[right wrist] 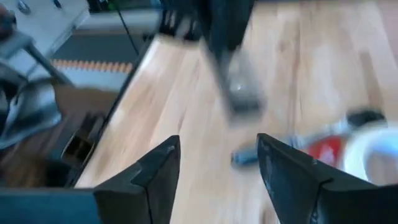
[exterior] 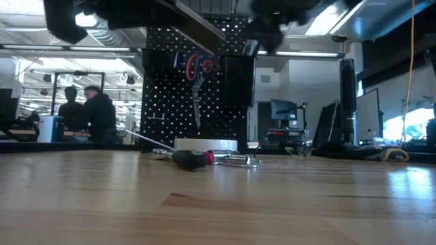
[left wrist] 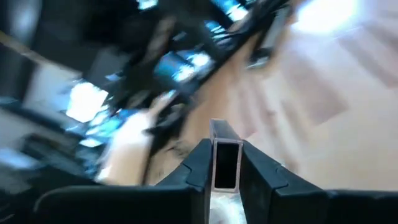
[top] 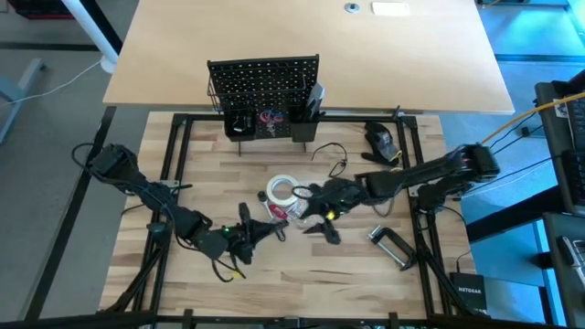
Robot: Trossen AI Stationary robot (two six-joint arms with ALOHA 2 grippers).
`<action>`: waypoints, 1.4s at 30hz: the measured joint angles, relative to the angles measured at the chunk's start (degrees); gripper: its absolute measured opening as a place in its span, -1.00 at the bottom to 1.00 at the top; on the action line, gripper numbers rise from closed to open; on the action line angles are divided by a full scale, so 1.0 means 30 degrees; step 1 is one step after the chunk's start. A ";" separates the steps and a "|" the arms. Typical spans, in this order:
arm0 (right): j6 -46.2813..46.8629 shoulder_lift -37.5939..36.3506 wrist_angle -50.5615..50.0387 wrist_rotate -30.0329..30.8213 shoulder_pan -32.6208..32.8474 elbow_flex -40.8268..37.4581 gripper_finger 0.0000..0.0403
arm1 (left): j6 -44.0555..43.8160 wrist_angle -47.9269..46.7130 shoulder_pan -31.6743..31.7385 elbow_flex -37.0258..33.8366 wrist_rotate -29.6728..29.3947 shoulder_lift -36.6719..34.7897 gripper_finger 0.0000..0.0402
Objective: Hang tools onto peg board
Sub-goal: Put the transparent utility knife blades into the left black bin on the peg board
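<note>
Nearest the low camera we list a black-handled tool (exterior: 191, 159) lying on the wooden table (exterior: 218, 204), touching a white tape roll (exterior: 206, 145).

Left gripper (left wrist: 225, 163): we find the fingers (left wrist: 264, 177) pressed together on a silver rectangular bar, the spirit level (left wrist: 225, 163), which stands out between them. From above, this gripper (top: 259, 231) hangs over the front middle of the table, just beside the tape roll (top: 282, 192).

Right gripper (right wrist: 217, 158): we see the fingers (right wrist: 163, 163) part open with nothing between them. From above it (top: 320, 197) sits just right of the tape roll.

Peg board (top: 263, 80): upright at the back edge of the table, well apart from both grippers. Red-handled scissors (exterior: 198, 75) hang on its face between black cups (exterior: 238, 78).

Silver clamp (top: 393, 245): flat on the table toward the front right.

Black glove (top: 381, 140): back right, near the peg board.
</note>
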 joint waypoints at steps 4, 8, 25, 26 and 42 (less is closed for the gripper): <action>0.0505 -0.1649 -0.3752 0.0777 0.0780 -0.0005 0.07 | 0.1028 -0.0761 -0.0371 0.0000 -0.4749 -0.1315 -0.79; 0.1030 -0.1955 -0.4910 0.3264 0.2243 -0.0041 0.07 | 0.2309 -0.1294 -0.0048 0.0000 -0.8270 -0.3109 -0.79; 0.1392 -0.1816 -0.5767 0.7518 0.4407 -0.0041 0.07 | 0.7732 -0.3305 0.7647 0.0000 -0.9180 -0.6716 -0.76; 0.1392 -0.1816 -0.5762 0.7519 0.4407 -0.0041 0.07 | 0.7502 -0.3779 0.8144 0.0000 -0.8863 -0.6710 -0.76; 0.1392 -0.1816 -0.5748 0.7563 0.4400 -0.0041 0.07 | 0.2944 -0.4550 1.1213 0.0000 -0.7649 -0.6710 -0.26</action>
